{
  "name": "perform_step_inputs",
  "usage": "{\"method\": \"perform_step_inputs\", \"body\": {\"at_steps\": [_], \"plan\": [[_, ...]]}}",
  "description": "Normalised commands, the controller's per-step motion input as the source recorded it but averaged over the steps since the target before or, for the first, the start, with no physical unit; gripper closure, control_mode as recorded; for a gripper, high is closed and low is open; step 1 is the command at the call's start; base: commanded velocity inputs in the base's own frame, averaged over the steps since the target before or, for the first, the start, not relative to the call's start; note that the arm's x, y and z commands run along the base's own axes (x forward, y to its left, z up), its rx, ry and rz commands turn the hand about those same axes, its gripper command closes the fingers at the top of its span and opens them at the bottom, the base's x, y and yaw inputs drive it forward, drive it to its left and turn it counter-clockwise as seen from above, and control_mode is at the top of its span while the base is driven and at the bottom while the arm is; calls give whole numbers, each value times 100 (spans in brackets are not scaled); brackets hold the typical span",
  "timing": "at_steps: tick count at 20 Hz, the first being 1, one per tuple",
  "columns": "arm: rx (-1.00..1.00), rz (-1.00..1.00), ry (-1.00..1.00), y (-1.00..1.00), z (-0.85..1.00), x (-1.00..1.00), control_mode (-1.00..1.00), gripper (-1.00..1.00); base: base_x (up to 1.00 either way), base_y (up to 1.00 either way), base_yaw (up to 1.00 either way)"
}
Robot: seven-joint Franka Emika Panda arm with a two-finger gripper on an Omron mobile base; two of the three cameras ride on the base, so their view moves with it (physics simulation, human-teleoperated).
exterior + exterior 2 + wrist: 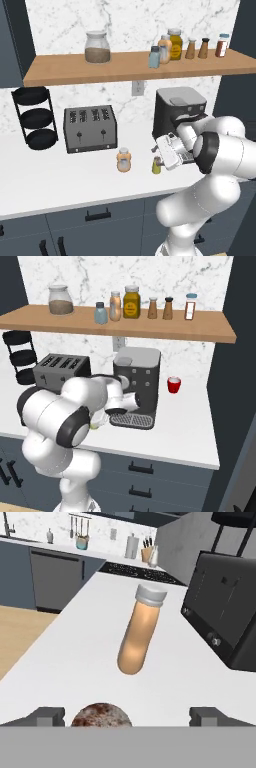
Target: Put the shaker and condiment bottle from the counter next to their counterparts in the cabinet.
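Shaker (156,166) stood on the counter (60,175), at three o'clock of the bottle (124,160), its speckled cap between the released gripper's (127,718) fingertips (47,716). Probably light, rigid and smooth; best pinched around the body, below the cap.
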Motion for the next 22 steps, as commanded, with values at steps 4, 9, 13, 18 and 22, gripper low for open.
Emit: {"method": "perform_step_inputs", "body": {"at_steps": [4,9,13,18,22], "plan": [[1,1,0,-2,-15,-1,-100,-100,0,0,0],[2,1,0,0,-14,-4,-100,-100,0,0,0],[0,0,0,0,-16,0,-100,100,0,0,0],[1,0,0,0,2,-6,-100,100,0,0,0],[1,0,0,0,47,-15,-100,100,0,0,0]]}}
